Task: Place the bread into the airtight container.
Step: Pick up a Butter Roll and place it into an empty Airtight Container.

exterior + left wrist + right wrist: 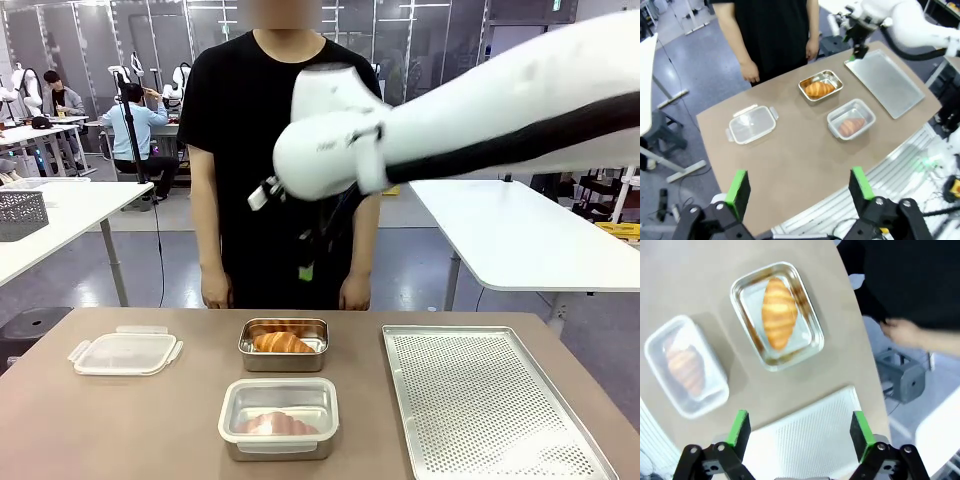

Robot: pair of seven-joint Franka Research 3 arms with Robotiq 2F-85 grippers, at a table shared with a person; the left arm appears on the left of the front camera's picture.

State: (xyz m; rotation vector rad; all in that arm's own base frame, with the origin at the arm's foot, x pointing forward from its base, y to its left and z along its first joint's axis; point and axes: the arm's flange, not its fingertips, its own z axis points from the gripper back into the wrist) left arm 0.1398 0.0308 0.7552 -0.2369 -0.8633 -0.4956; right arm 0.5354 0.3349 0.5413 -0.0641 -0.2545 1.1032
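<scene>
Our right gripper (800,416) hangs well above the table (150,420), its green pads (740,429) spread wide with nothing between them. Our left gripper (798,172) is also parted and empty, held high and back from the near edge. Below the right fingers lies the corner of the perforated tray (805,440). Beyond it the croissant (778,312) already placed rests lengthwise in an open metal tray (810,340), with bare metal along both its flanks. We judge it light, soft inside and flaky outside, so a hard squeeze would crush it and the tapered tips would likely snap. To lift it out again, we would take it across the thick middle, one finger lowered into the gap on each long side, closing only until it lifts. The metal container with a clear lid (717,385) sits just beside the metal tray, with a second croissant (686,365) showing hazily in it. A clear lid (125,352) lies apart.
</scene>
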